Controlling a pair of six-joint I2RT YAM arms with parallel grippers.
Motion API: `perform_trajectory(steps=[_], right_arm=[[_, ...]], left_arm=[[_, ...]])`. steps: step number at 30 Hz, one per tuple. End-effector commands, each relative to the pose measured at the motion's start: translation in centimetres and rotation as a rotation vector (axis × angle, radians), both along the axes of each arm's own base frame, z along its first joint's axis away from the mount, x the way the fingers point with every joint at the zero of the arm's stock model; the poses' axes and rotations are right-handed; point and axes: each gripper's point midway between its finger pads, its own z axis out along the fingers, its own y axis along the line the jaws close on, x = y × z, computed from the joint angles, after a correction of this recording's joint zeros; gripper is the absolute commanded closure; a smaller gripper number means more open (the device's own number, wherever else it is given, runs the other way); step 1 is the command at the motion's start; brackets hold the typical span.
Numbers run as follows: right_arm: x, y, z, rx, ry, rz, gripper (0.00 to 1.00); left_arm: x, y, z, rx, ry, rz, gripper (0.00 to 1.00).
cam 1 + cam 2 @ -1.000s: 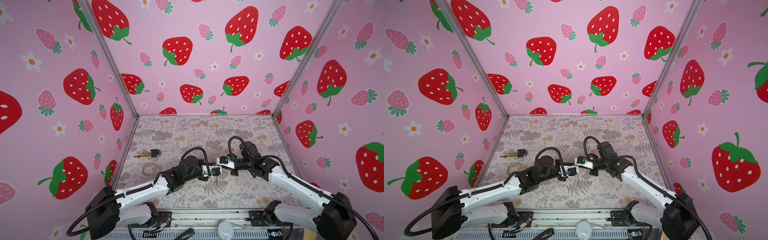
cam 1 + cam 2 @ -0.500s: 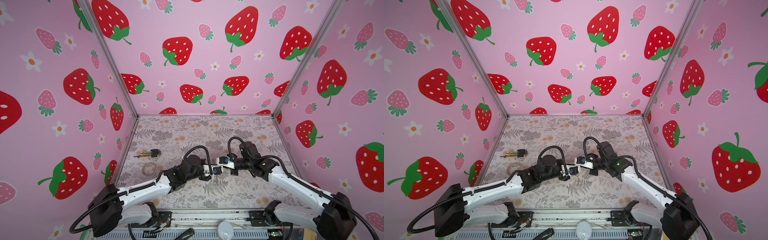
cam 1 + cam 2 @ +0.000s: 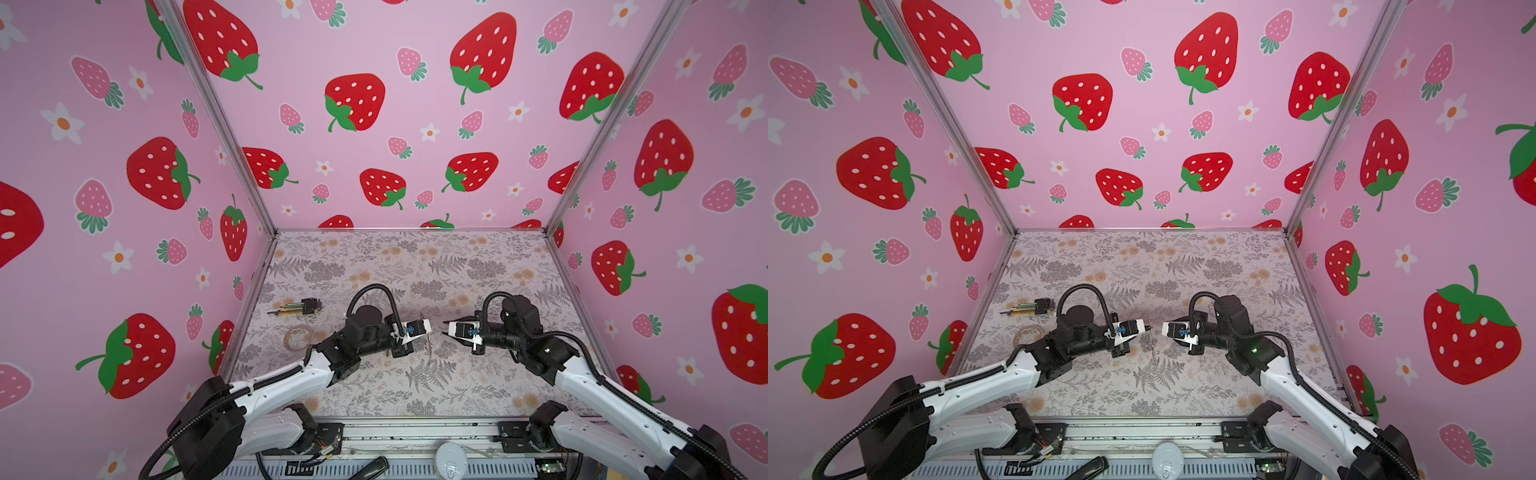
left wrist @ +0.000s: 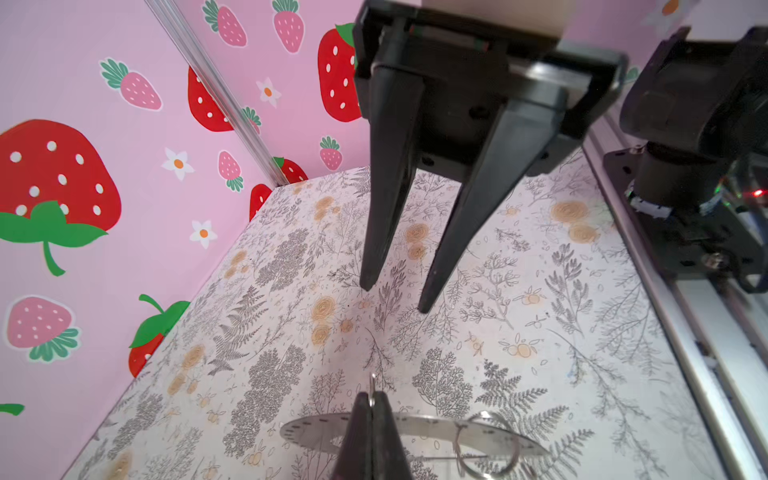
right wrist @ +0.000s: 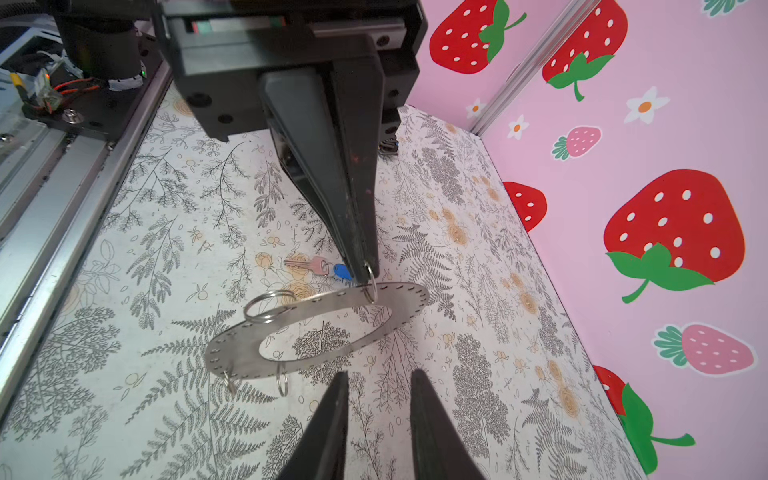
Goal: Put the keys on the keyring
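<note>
Over the table in a top view, the left gripper faced the right gripper. In the left wrist view, the left was clenched on a small loop of the keyring. In the right wrist view, the right stood released. The key lay beyond, and taking the keyring with the right seemed next.

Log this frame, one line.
keyring: hanging from left fingers, shut on its loop | right fingers: open, empty | blue key: on table
</note>
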Motion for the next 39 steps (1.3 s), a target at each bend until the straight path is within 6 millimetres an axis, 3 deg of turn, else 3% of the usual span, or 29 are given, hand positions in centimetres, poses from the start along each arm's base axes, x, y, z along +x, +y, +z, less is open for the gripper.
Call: perform_trajectory(steps=[1, 14, 31, 39], right_arm=[[-0.8, 0.6, 1.2, 0.069, 0.006, 0.058, 0.73], [-1.4, 1.6, 3.2, 0.173, 0.040, 0.118, 0.76], [-1.9, 1.8, 2.6, 0.159, 0.079, 0.148, 0.91], [-2.1, 1.8, 2.8, 0.166, 0.082, 0.157, 0.89]], left_arm=[[-1.2, -0.5, 3.5, -0.155, -0.010, -0.089, 1.00], [-1.7, -0.9, 3.9, -0.227, 0.030, -0.163, 1.00], [-2.3, -1.3, 4.2, -0.227, 0.035, -0.218, 1.00], [-2.7, -1.6, 3.6, -0.199, 0.046, -0.250, 1.00]])
